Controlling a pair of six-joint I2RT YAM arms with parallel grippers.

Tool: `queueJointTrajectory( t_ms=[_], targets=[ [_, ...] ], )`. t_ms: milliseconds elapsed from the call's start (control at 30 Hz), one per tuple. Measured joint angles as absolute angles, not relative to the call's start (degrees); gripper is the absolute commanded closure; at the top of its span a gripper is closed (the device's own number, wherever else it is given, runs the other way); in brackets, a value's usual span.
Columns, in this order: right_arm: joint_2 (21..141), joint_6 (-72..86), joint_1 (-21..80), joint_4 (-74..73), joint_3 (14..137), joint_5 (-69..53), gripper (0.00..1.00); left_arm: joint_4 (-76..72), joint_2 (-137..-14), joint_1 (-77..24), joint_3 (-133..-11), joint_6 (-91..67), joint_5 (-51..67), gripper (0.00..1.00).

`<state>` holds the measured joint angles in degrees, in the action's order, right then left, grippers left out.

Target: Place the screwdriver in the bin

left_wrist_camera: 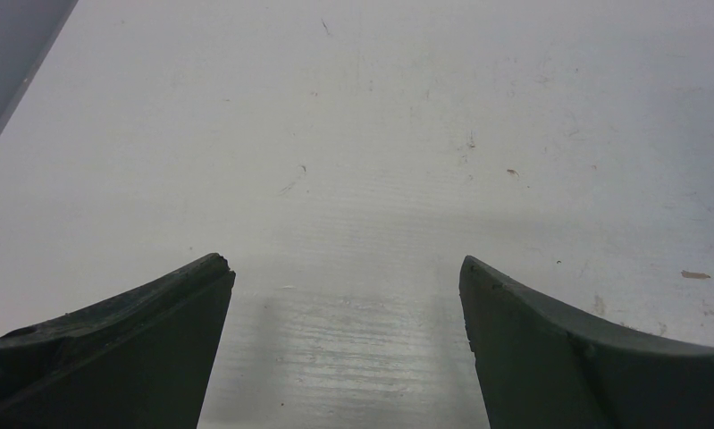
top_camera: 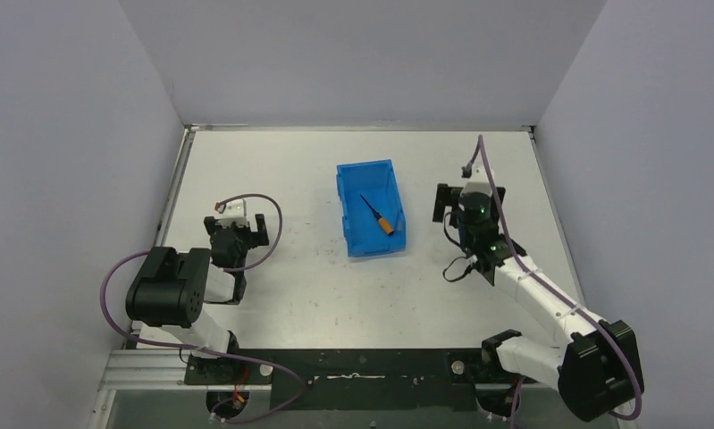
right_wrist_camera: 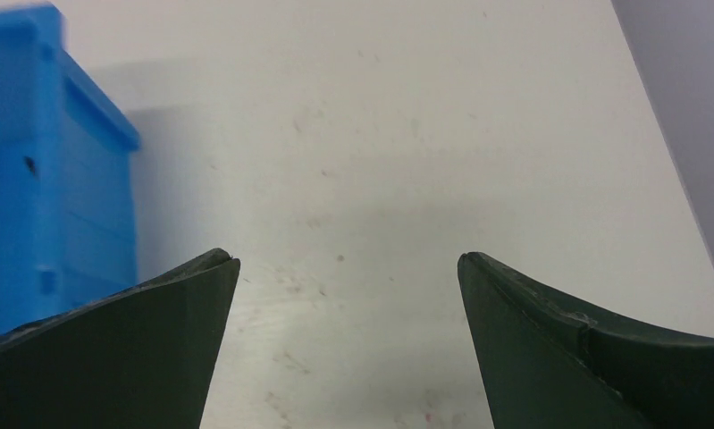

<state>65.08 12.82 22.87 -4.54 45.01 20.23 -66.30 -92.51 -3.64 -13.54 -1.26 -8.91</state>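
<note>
The blue bin (top_camera: pixel 357 234) stands in the middle of the table. The screwdriver (top_camera: pixel 378 214), orange handle and thin black shaft, lies inside it, handle toward the near right corner. My right gripper (top_camera: pixel 467 198) is open and empty to the right of the bin, apart from it. In the right wrist view the gripper (right_wrist_camera: pixel 348 261) has bare table between its jaws, and the bin's outer wall (right_wrist_camera: pixel 40 179) shows at the left edge. My left gripper (top_camera: pixel 237 221) is open and empty, well left of the bin; its wrist view (left_wrist_camera: pixel 346 264) shows only bare table.
Grey walls enclose the table on the left, back and right. A wall edge shows at the upper left of the left wrist view (left_wrist_camera: pixel 13 54) and the upper right of the right wrist view (right_wrist_camera: pixel 693 107). A black rail (top_camera: pixel 362 362) runs along the near edge.
</note>
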Motion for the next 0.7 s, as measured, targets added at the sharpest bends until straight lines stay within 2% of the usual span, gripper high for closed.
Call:
queueJointTrajectory(
  t_ms=[133,233,467,700],
  targets=[
    [59.99,9.1,20.36,8.43,27.7,21.37,0.0,-66.3,-92.51,-3.64,-13.54,-1.26,-8.91,0.03],
    [57.98,7.92,17.32,15.55,20.23,21.8,0.0,-66.3,-92.51,-3.64,-13.54,-1.26,-8.91,0.03],
    [56.75,7.49,12.73,27.03,13.02,21.15,0.0,-66.28,-92.51,-3.64,-13.54,-1.26,-8.91,0.03],
    [56.75,6.79,12.4,31.44,11.31,19.94,0.0,-66.3,-92.51,-3.64,-13.54,-1.26,-8.91,0.03]
  ],
)
